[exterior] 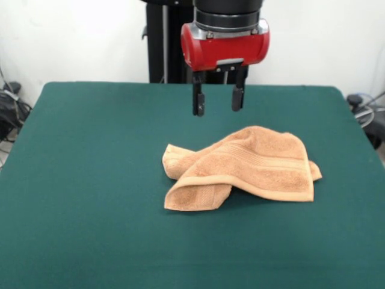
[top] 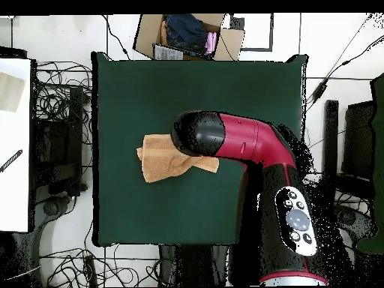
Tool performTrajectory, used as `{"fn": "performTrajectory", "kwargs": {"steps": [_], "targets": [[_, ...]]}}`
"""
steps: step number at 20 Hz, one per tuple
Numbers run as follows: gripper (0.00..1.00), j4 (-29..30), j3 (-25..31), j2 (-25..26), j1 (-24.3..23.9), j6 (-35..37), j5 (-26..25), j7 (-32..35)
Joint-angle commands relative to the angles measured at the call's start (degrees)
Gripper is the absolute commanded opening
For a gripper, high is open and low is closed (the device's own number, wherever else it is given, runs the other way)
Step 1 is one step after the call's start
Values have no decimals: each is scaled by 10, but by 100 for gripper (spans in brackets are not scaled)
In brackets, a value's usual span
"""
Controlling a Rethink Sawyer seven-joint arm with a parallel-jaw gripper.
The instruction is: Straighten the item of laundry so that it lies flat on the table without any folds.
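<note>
The light orange-tan terry hand towel (exterior: 243, 168) lies crumpled near the middle of the large table covered in dark green felt-like cloth (exterior: 90, 180). In the front view its picture-left part is doubled under and over itself: one rounded fold sits at the left, and a lower corner is tucked beneath a raised edge that runs across the front. A ribbed border band shows on the upper layer. The picture-right part lies flatter, with a small corner poking out at the right edge.

The red and black gripper (exterior: 218, 99) hangs high above the towel, clear of the cloth. Its jaws stand apart at a moderate gap and hold nothing. In the overhead view the arm covers part of the towel (top: 161, 157), so the folds on that side cannot be checked there.

Judgement: the task is not yet done and the step in hand is the approach for a grasp. The jaws would do best to pinch a single layer at the tucked front corner or the folded left edge, then draw it outward and low, away from the flatter part, so the bulk does not drag along.

No brand, label or readable writing shows; no tag is visible
</note>
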Motion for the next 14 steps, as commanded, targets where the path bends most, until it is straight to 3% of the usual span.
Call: {"fn": "performTrajectory", "kwargs": {"steps": [1,14], "targets": [[100,50,23,-4,-11,-13,-22,33],[100,58,23,-4,1,-20,-15,54]]}}
